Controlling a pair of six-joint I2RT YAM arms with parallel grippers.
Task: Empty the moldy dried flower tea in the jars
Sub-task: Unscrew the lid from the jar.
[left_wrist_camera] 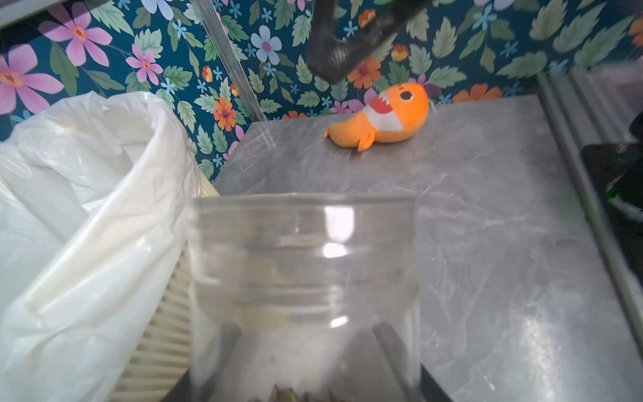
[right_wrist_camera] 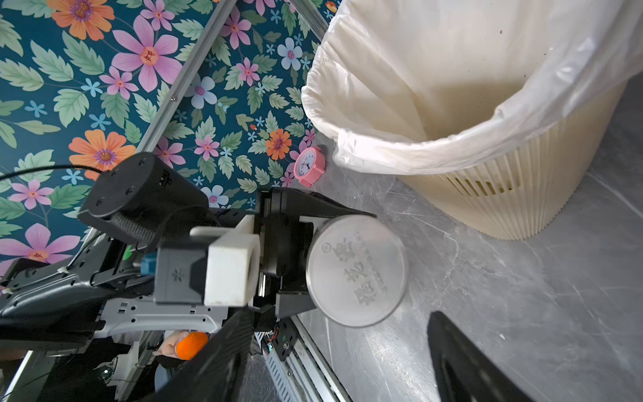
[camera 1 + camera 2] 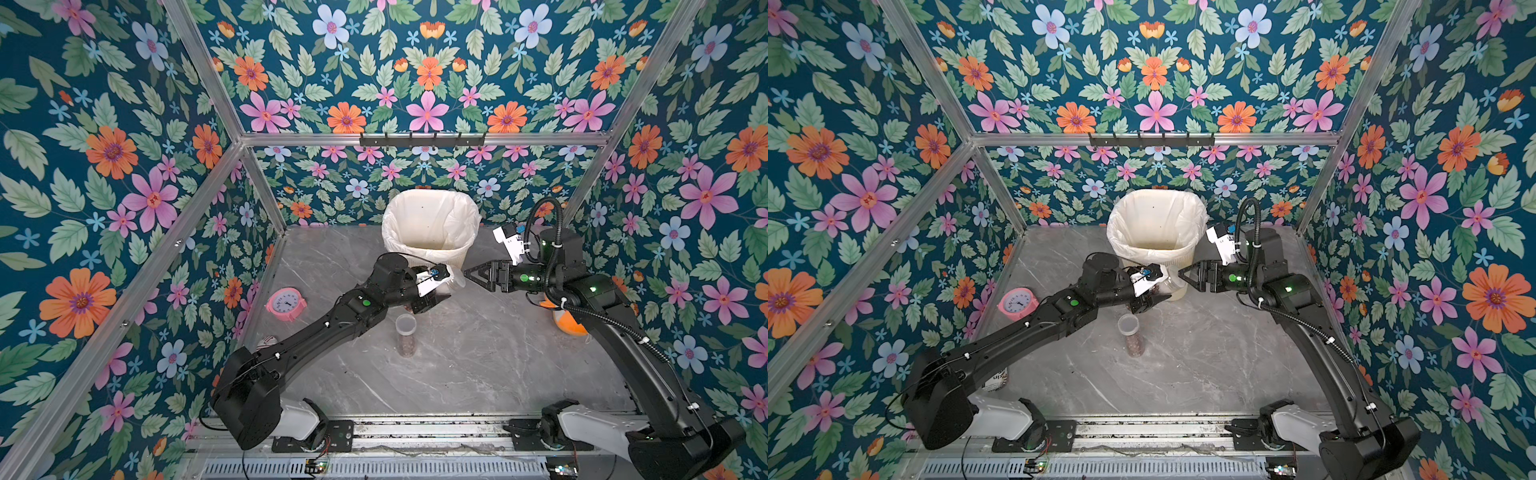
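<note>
My left gripper (image 3: 439, 287) is shut on the wider clear jar (image 3: 452, 284), which lies tilted on its side above the table, just in front of the bin. Its round whitish lid (image 2: 356, 269) is on and faces my right gripper (image 2: 341, 365). That gripper is open, a short way off the lid and holding nothing. In the left wrist view the jar (image 1: 302, 278) fills the space between the fingers (image 1: 226, 343), with brownish tea (image 1: 290, 395) at its base. The narrower jar (image 3: 406, 332) stands upright on the table, its lower part holding reddish-brown tea (image 3: 406, 348).
A cream ribbed bin (image 3: 432, 249) lined with a white bag stands at the back middle. A pink clock (image 3: 286, 304) sits at the left wall and an orange plush toy (image 1: 382, 118) at the right. A printed can (image 3: 998, 380) shows partly under my left arm.
</note>
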